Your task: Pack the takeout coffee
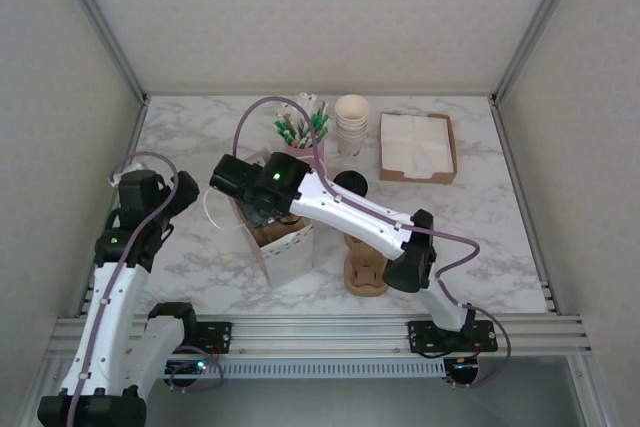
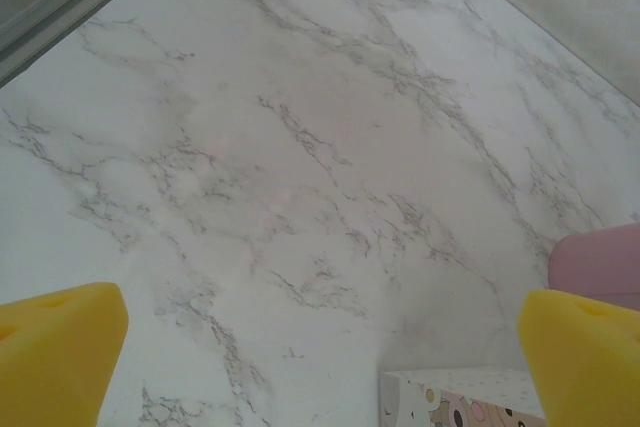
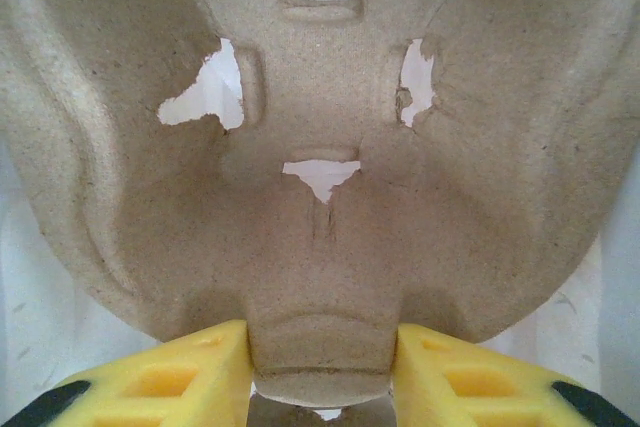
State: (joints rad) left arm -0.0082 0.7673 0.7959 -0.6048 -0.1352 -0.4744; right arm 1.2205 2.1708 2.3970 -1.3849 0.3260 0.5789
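Note:
My right gripper (image 3: 322, 367) is shut on the edge tab of a brown pulp cup carrier (image 3: 320, 197), one yellow finger (image 3: 190, 377) on each side. From above, that gripper (image 1: 268, 215) reaches left and holds the carrier (image 1: 285, 232) in the mouth of a white paper bag (image 1: 288, 265). A round black lid (image 1: 351, 184) shows just behind my right arm. The arm hides what is under it, so I cannot tell whether it is the takeout coffee. My left gripper (image 2: 320, 357) stands open over bare marble, left of the bag (image 2: 460, 402), holding nothing.
At the back stand a pink cup of stirrers (image 1: 300, 132), a stack of lidless cream cups (image 1: 352, 122) and a cardboard tray of napkins (image 1: 418, 145). More brown carriers (image 1: 365, 269) lie under my right arm. The pink cup (image 2: 600, 262) edges into the left wrist view.

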